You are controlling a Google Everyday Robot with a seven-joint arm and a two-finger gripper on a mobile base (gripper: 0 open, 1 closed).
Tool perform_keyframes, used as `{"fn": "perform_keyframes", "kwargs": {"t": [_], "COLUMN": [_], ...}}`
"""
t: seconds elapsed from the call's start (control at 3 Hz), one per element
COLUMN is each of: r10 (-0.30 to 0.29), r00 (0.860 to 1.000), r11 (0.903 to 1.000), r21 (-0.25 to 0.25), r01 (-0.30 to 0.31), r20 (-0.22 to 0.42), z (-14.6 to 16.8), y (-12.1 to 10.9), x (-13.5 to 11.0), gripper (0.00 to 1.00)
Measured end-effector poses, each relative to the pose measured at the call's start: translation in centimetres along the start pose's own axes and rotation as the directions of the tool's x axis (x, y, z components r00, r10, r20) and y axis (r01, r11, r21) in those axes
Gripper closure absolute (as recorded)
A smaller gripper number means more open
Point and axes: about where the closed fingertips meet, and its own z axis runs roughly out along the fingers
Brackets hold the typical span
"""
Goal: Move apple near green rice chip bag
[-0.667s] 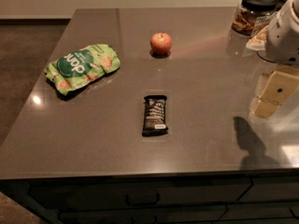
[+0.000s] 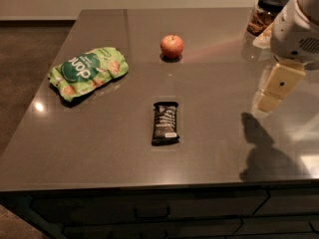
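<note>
The apple, small, red with yellowish patches, stands on the dark tabletop at the back middle. The green rice chip bag, crinkly with a dark green oval and white letters, lies flat at the left, well apart from the apple. My gripper hangs above the table's right side, far right of the apple and touching nothing. Its cream-coloured fingers point down and to the left.
A small black wrapped snack bar lies in the middle front. A glass jar with a black lid stands at the back right, beside my arm. The table's front edge has drawers below. Floor lies to the left.
My gripper and arm have shifted slightly. The apple, bag and snack bar have not moved.
</note>
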Motion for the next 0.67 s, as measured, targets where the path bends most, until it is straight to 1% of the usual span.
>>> {"fn": "perform_keyframes", "kwargs": {"t": [0.33,0.67], "r10": [0.026,0.081], "r00": [0.999,0.992], "r11": [0.9996,0.9965], "r21": [-0.005,0.011], "r01": [-0.026,-0.083], "r20": [0.039,0.096], "z": [1.8,3.9], "y": [-2.5,-6.2], "x": [-1.1,-2.6], "gripper": [0.0,0.0]}}
